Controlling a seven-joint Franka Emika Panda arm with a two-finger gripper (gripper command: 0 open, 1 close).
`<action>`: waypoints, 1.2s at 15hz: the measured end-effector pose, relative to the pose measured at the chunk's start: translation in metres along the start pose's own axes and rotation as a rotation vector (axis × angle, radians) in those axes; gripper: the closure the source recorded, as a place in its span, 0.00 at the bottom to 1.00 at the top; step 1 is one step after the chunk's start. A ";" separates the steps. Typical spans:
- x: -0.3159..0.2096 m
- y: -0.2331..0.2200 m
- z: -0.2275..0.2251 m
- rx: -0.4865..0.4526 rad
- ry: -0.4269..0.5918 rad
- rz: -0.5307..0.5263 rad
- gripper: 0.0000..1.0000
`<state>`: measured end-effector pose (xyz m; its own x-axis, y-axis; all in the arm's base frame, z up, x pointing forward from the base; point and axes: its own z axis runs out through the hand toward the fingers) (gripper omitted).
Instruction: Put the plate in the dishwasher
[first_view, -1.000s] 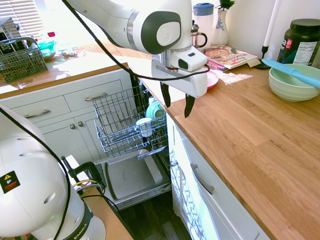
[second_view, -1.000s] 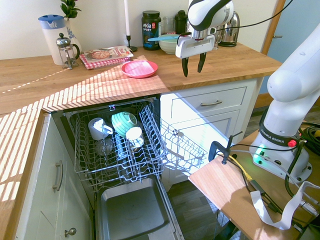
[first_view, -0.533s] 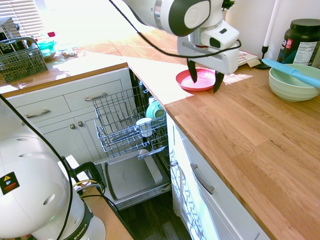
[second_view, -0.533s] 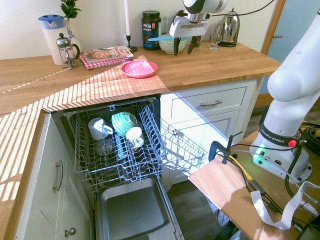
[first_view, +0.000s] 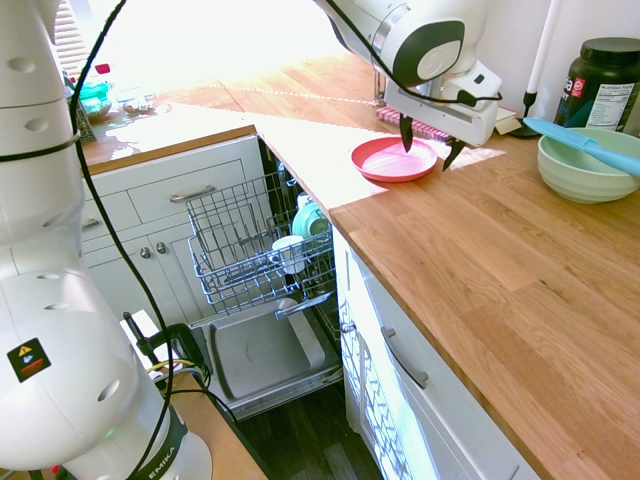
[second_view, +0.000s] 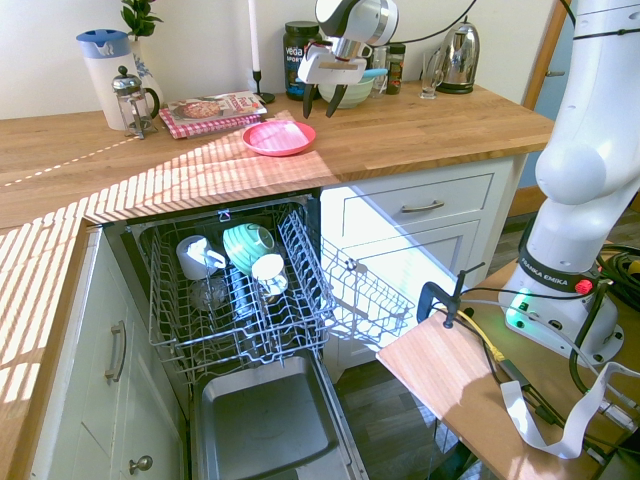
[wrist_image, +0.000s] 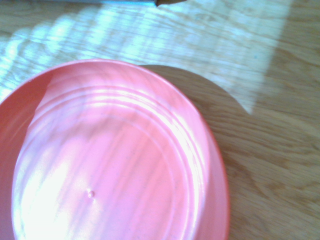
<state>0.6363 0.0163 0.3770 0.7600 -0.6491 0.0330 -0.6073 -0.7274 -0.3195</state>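
**Open gripper hovering by the pink plate on the worktop**

The pink-red plate (first_view: 393, 159) is lying flat on the wooden countertop (first_view: 500, 260), close to the front edge of the stretch that runs above the dishwasher (second_view: 262, 430), and nothing is touching it. In the wrist view the plate (wrist_image: 110, 160) is filling most of the picture, its raised rim catching stripes of sunlight and the bare wood showing beside it.

The gripper (first_view: 428, 141) is hanging fingers-down just above the plate's far side, toward the green bowl; its two dark fingers are standing apart with nothing between them. In the second exterior view the gripper (second_view: 322, 100) is showing just beside and above the plate (second_view: 278, 137), clear of it.

Behind the plate, toward the wall edge of the countertop, a magazine (second_view: 213, 108) is lying on a pink cloth, with a French press (second_view: 132, 100) and a white-and-blue jug (second_view: 103, 70) further along. The pale green bowl (first_view: 588, 166) is sitting near the wall with a blue utensil (first_view: 585, 143) resting across its rim, and a dark tub (first_view: 602, 80) is standing behind it.

Below the countertop the dishwasher is standing open, its grey door (first_view: 262, 352) dropped flat and its wire rack (second_view: 235, 290) pulled out, holding a white mug (second_view: 195, 256) and a green cup (second_view: 247, 245)
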 end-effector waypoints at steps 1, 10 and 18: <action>0.001 -0.007 0.008 -0.001 -0.012 -0.006 0.00; -0.002 -0.022 0.046 -0.056 -0.138 -0.015 1.00; 0.002 -0.027 0.053 -0.036 -0.159 0.013 1.00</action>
<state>0.6665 0.0469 0.3356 0.7775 -0.6169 -0.1223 -0.6230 -0.7287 -0.2844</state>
